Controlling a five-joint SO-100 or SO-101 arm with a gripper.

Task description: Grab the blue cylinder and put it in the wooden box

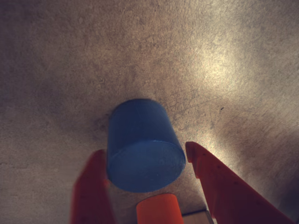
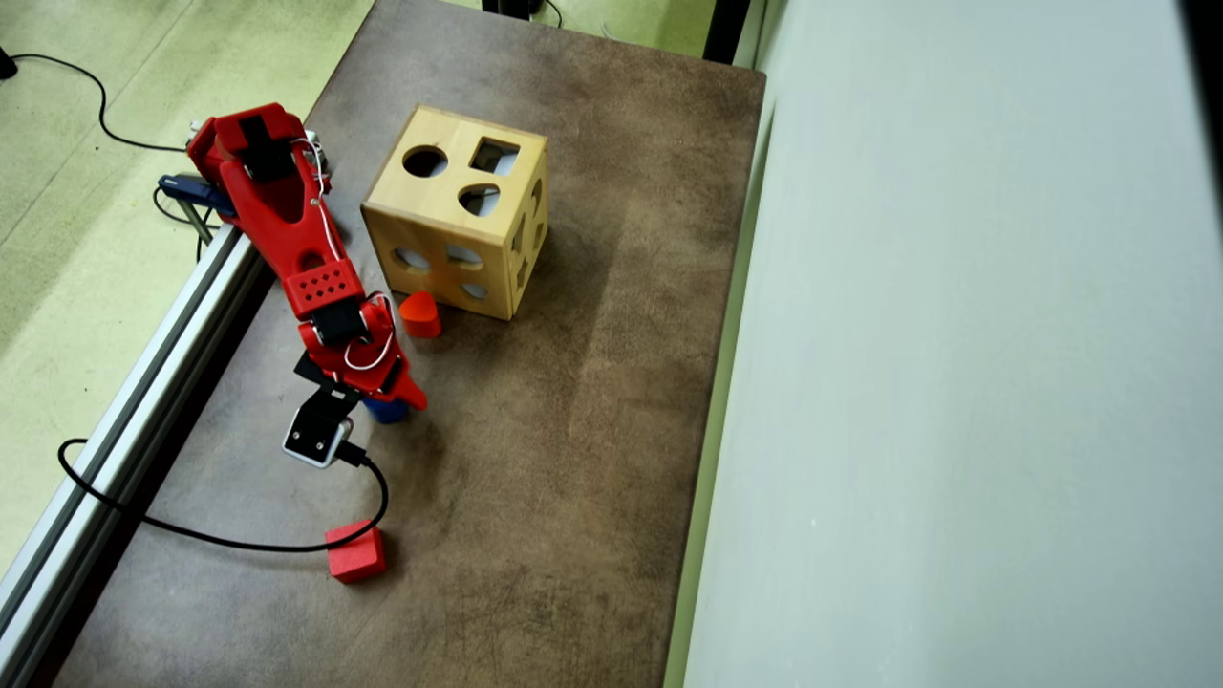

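Note:
The blue cylinder stands on the brown table between my red fingers in the wrist view. My gripper is open around it: the left finger is blurred and right against its side, while the right finger stands a small gap away. From overhead, only a sliver of the blue cylinder shows under the gripper. The wooden box, a light-wood cube with shaped holes, sits further up the table, apart from the gripper.
An orange-red rounded block lies against the box's near face and shows behind the cylinder in the wrist view. A red cube lies lower on the table by a black cable. A metal rail borders the table's left edge.

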